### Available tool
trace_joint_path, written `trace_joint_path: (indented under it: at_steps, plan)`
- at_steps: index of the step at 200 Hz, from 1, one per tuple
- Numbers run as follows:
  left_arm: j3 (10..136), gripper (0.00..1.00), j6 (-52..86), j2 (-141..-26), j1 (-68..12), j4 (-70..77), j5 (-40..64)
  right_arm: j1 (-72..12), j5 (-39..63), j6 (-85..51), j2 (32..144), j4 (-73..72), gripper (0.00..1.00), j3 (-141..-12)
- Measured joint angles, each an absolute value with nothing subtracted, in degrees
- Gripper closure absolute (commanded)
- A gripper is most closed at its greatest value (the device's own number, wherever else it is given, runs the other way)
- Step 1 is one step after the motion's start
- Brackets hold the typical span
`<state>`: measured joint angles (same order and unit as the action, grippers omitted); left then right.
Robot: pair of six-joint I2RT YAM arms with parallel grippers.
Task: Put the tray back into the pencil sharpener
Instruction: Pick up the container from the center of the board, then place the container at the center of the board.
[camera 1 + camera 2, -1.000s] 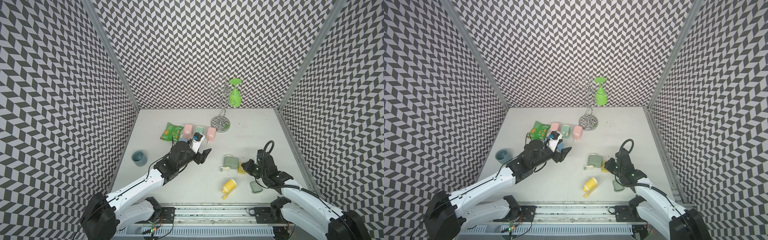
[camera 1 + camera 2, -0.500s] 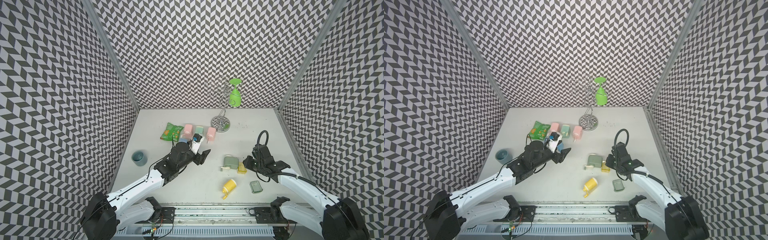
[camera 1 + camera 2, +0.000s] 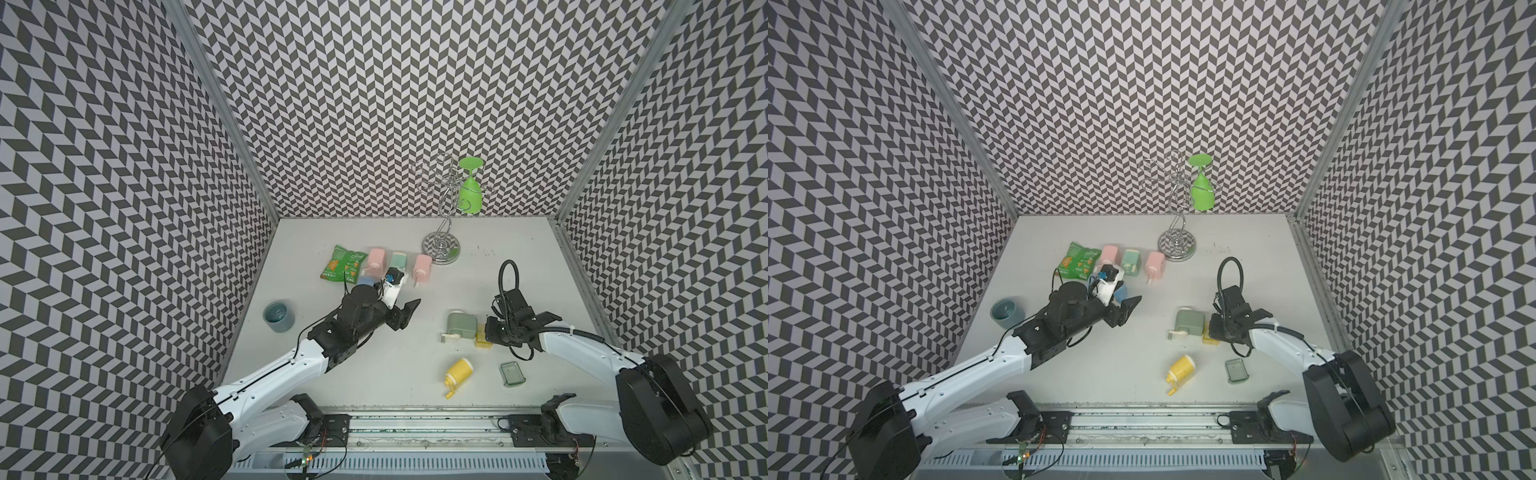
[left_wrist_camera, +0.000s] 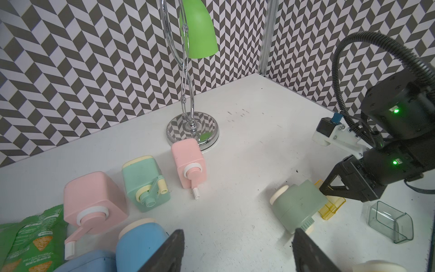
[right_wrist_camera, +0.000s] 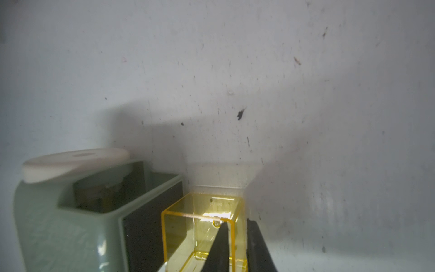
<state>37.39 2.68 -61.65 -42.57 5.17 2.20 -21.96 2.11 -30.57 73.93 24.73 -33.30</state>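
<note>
Yellow transparent plastic tray (image 5: 183, 226): one wall pinched by narrow right fingers (image 5: 221, 245); left fingers (image 4: 169, 252) wide, empty. Grasp step; the next move likely calls for alignment with the sage-green plastic pencil sharpener (image 5: 70, 223) at nine o'clock.

Shows black-and-white chevron on the walls (image 3: 374, 104), dull white on the table (image 3: 519, 257). Pairs a see-through yellow tray (image 5: 202, 226) with a cream-trimmed sage-green sharpener (image 3: 461, 326). At its six o'clock, an opaque yellow sharpener (image 3: 458, 371); at four o'clock, a smoky grey-green tray (image 3: 512, 373). Bright green on the glass (image 3: 469, 199).
</note>
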Motion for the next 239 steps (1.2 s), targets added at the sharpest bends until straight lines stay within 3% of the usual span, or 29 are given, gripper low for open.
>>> trace_joint_path:
  at_steps: [8, 53, 107, 171, 239]
  plan:
    - [37.4, 0.26, 2.7, -61.5, -42.6, 5.1, 2.2, -22.0, 1.9, -30.5, 73.9, 24.7, 1.0, -33.3]
    - [37.4, 0.26, 2.9, -61.2, -42.6, 5.1, 1.1, -22.0, -2.8, -31.0, 70.5, 27.0, 1.0, -34.3]
    - [35.9, 0.26, 4.8, -58.9, -41.9, 5.1, -2.6, -25.0, -5.9, -22.8, 67.1, 25.8, 1.0, -46.1]
    - [31.2, 0.27, 13.1, -51.0, -32.4, 3.3, -6.1, -40.9, -0.3, 10.4, 80.4, 18.3, 1.0, -56.9]
    - [27.7, 0.28, 19.5, -40.3, -22.9, -2.1, -9.8, -47.9, 1.7, 42.4, 96.9, 19.1, 1.0, -63.6]
